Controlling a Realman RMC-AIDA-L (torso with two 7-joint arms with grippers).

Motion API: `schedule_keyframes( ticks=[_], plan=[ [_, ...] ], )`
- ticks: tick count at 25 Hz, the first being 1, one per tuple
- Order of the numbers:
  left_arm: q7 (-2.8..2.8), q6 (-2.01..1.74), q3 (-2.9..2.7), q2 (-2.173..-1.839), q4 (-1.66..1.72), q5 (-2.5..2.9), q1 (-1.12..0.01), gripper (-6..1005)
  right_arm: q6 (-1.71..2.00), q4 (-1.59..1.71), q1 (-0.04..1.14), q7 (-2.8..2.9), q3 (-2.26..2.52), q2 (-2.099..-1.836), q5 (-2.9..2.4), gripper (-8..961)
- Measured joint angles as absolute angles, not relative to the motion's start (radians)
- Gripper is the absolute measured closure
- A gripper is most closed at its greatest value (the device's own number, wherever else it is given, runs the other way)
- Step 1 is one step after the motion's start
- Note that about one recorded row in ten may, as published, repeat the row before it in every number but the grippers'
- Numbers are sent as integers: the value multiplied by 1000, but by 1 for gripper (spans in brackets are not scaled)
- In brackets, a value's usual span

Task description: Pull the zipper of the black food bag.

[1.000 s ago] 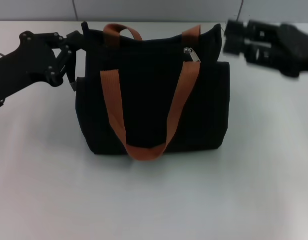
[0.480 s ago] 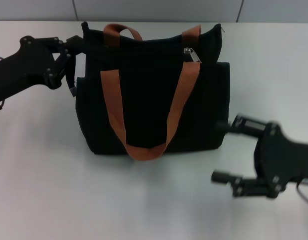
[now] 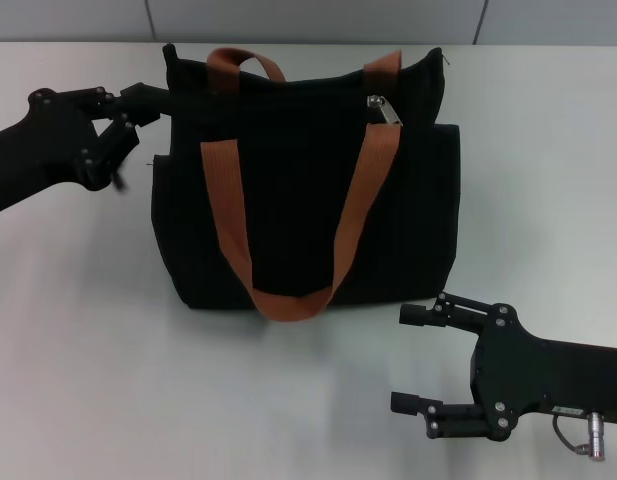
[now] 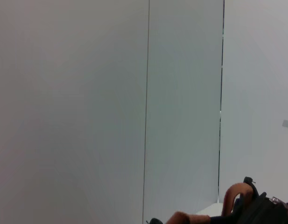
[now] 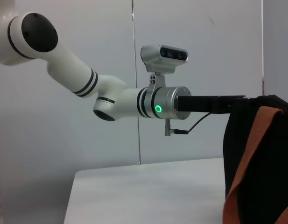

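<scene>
— At the frame's upper left, the left gripper (image 3: 156, 97) pinches the bag (image 3: 308, 200) corner, jaws together on fabric. The zipper (image 3: 385, 108) sits top right of centre.

— The right gripper (image 3: 418, 358), low right over the bench (image 3: 78, 350), jaws apart: it could snag a strap (image 3: 356, 210).

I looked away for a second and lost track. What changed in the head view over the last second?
The right gripper swung from beside the bag's far right top corner down to the table in front of it, fingers open and empty. The left gripper stayed at the black food bag's left top corner, shifting only slightly. The bag and the zipper did not move.
</scene>
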State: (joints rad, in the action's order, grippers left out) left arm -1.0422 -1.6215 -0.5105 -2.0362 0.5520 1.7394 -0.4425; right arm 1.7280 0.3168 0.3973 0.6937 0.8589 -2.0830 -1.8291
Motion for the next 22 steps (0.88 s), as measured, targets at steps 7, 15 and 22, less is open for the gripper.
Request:
schedule_keyframes(
  ticks=[7, 15, 22],
  plan=[
    [-1102, -1652, -515, -2004, 563, 1743, -424, 792, 1720, 315, 398, 693, 859, -2083, -1828, 134],
    [-1315, -1834, -518, -1902, 614, 1808, -418, 630, 1678, 289, 418, 695, 854, -2085, -1823, 134],
    [-1229, -2002, -569, -1925, 615, 1804, -397, 255, 1644, 262, 450, 693, 857, -2086, -1820, 135]
  ],
)
